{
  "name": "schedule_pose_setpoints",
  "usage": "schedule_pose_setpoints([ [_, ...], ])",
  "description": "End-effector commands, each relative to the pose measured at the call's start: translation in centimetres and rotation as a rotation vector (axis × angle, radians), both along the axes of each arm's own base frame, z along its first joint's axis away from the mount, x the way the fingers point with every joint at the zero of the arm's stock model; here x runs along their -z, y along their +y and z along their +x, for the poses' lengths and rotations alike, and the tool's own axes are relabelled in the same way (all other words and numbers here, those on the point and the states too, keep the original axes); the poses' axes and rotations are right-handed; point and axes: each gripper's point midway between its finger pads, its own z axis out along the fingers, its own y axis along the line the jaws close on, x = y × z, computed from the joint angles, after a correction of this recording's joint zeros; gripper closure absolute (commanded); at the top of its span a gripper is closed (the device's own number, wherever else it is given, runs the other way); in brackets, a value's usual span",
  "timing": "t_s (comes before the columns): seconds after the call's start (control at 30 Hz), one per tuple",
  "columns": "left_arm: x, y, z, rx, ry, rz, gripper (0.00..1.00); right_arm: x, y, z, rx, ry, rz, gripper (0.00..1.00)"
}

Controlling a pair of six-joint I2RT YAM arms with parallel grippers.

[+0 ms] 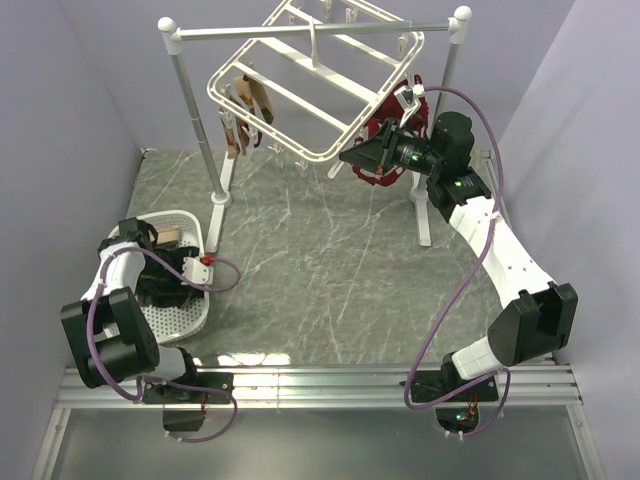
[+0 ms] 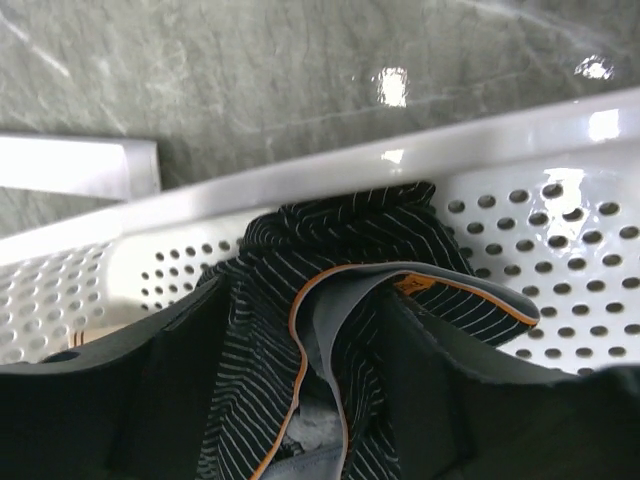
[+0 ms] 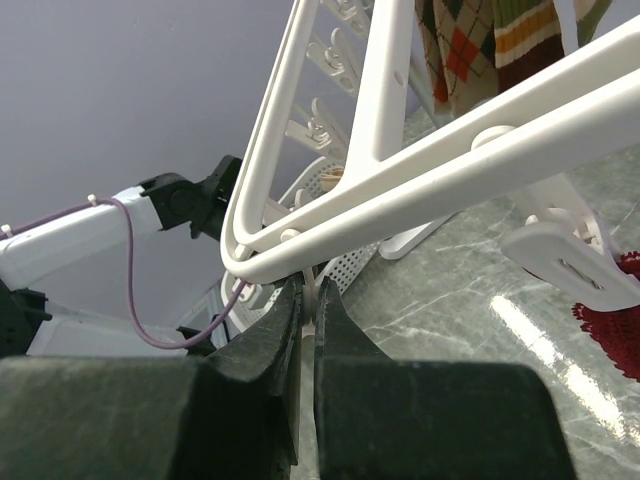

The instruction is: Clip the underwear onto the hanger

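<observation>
Two pincers sit well apart. Nearest, the left pincer [image 2: 305, 380] reaches into a white perforated basket [image 2: 560, 210] on the table [image 1: 330, 280], its fingers spread either side of the black striped underwear [image 2: 330, 240] heaped there. Farther back, the right pincer [image 3: 308, 300] is pressed together, tips against the near corner of the tilted white hanger [image 3: 430, 170], which hangs from a rail stand [image 1: 310, 32].

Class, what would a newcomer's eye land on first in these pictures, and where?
The white hanger tilts from the rail stand at the back, its lower corner pinched by the right fingers. At near left, the left fingers sit open astride black striped underwear in a white perforated basket.
</observation>
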Motion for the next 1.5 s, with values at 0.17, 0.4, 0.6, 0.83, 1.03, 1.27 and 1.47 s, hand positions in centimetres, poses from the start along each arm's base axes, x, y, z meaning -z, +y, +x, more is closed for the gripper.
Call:
schedule_pose_setpoints([
  [0.17, -1.7, -1.5, 1.1, 0.532, -0.22, 0.152, 0.65, -1.4, -0.1, 0.3, 0.01, -0.029, 0.003, 1.0],
  [0.4, -5.4, -1.7, 0.7, 0.425, -0.255, 0.082, 1.0, -1.5, -0.1, 0.3, 0.01, -0.036, 0.0, 1.0],
  [0.6, -10.8, -1.9, 1.0, 0.187, -0.246, -0.083, 1.0, -1.5, -0.1, 0.3, 0.005, -0.033, 0.003, 1.0],
  [0.83, -13.9, 0.2, 2.8, -0.285, -0.211, -0.199, 1.0, -2.1, -0.1, 0.4, 0.007, -0.042, 0.006, 1.0],
  [1.03, -13.2, 6.9, 3.8, -0.97, -0.129, -0.228, 1.0, -2.0, -0.1, 0.5, 0.007, -0.039, 0.007, 1.0],
  [1.27, -10.5, 10.5, 1.4, -1.625, -0.008, -0.332, 1.0, -1.9, 0.0, 0.5, 0.005, -0.032, 0.006, 1.0],
  [1.47, -6.1, 5.8, 0.9, -1.691, 0.163, -0.449, 1.0, -1.5, 0.1, 0.9, 0.005, -0.023, 0.003, 1.0],
])
